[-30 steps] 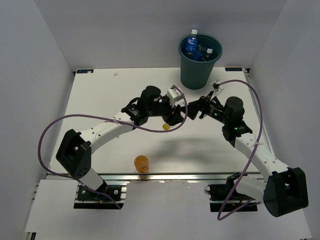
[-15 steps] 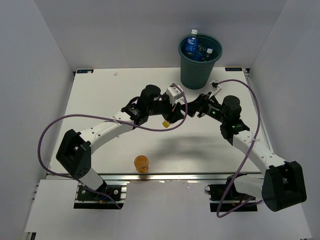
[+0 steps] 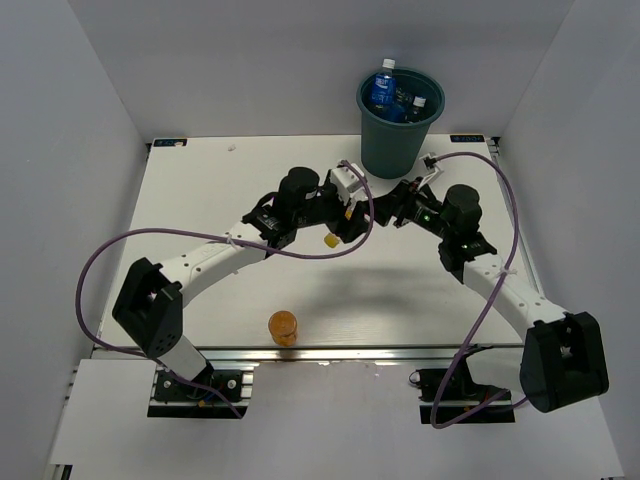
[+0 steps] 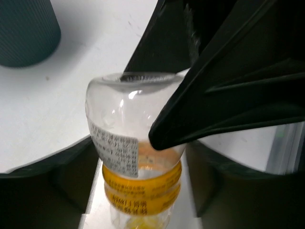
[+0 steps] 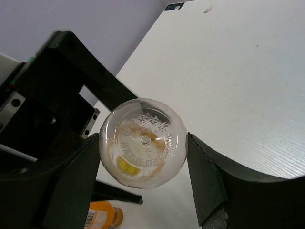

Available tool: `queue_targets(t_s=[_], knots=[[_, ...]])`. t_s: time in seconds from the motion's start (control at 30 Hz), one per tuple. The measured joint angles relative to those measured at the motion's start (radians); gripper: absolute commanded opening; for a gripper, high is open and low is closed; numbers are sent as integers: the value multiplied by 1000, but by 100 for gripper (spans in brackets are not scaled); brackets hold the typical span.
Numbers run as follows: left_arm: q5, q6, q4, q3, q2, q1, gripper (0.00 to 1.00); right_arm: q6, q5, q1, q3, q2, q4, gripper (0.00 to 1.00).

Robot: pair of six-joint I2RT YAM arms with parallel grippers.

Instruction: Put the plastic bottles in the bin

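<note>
A clear bottle with an orange-yellow end [image 3: 338, 230] hangs in the air between both arms, above mid-table. My right gripper [image 5: 143, 152] is shut on its clear base [image 5: 143, 142], a finger touching each side. My left gripper [image 4: 140, 186] stands open around the orange-labelled part of that bottle [image 4: 138, 162], with a thin gap on either side. One right finger [image 4: 228, 95] crosses the left wrist view in front of the bottle. The dark teal bin [image 3: 400, 145] stands at the far edge and holds blue-labelled bottles [image 3: 383, 92]. An orange bottle [image 3: 283, 327] stands near the front edge.
White walls close in the table on the left, right and back. The bin's wall [image 4: 24, 33] shows at the upper left of the left wrist view. Purple cables loop over both arms. The orange bottle [image 5: 97, 219] lies low in the right wrist view.
The right gripper came in toward the left and closed on the bottle's base. The left jaws, which had held the bottle, opened.
</note>
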Motion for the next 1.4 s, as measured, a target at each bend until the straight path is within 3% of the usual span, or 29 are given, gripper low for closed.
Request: queue_targets(t_s=[0.07,0.43,0.7,1.03,1.23,1.3,1.4], knots=[[-11,10,26,0,0,-1,98,2,13,2,5,3,-8,17],[-183,48,61,-16,-3,-10,98,-49,139,1,78,29,-127,17],[-340,29,109,-122,-90,13,98,-121,238,-67,176,62,-229,16],[-260,-178,214,-190,-149,321,98,-302,462,-146,661,300,-271,17],[-219,-266,230,-219,-119,395,98,-443,644,-144,948,509,-222,22],[-212,-277,230,-219,-105,404,98,-479,690,-144,1021,586,-215,25],[-202,-289,229,-219,-90,412,98,-532,752,-144,1148,731,-212,39]])
